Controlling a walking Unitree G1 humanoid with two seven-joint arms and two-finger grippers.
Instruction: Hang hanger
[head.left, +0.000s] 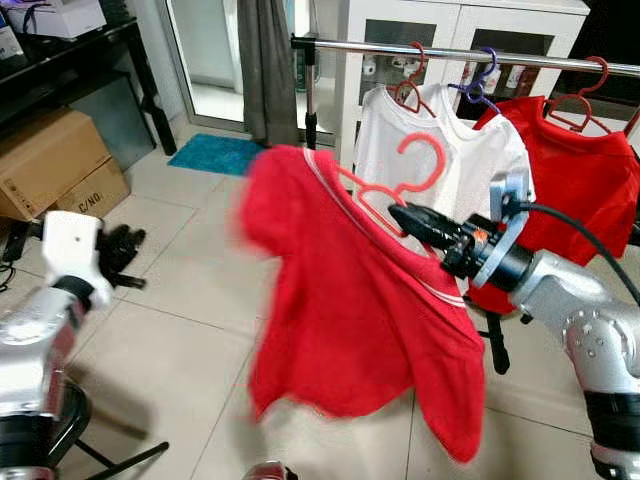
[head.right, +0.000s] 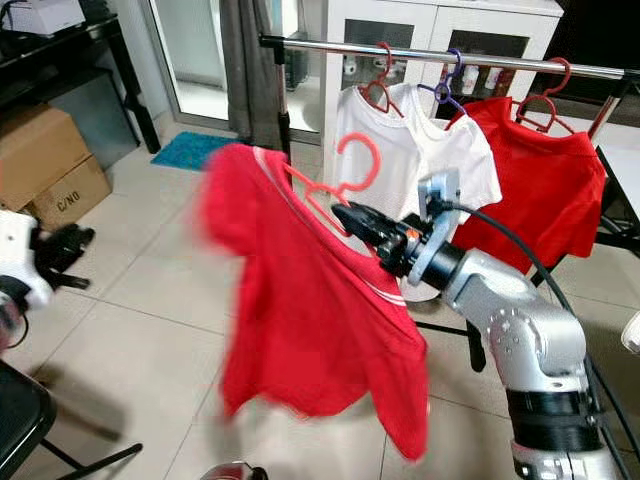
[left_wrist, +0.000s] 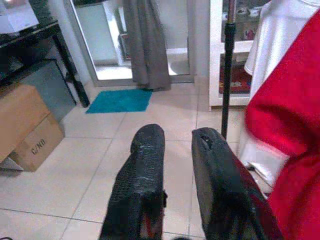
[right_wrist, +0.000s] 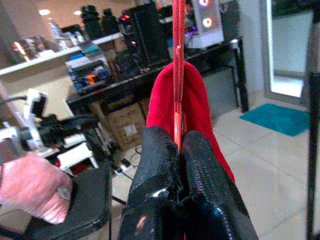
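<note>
Hanger (head.left: 400, 185) in right gripper's (head.left: 400, 215) clamped fingers

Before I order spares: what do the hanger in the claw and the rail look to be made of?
Hanger in the right claw: probably plastic, a smooth coral-pink rod moulded in one piece. Rail: apparently metal, a shiny silver tube with bright highlights, on a black upright. The held red shirt looks like soft matte knit.
</note>
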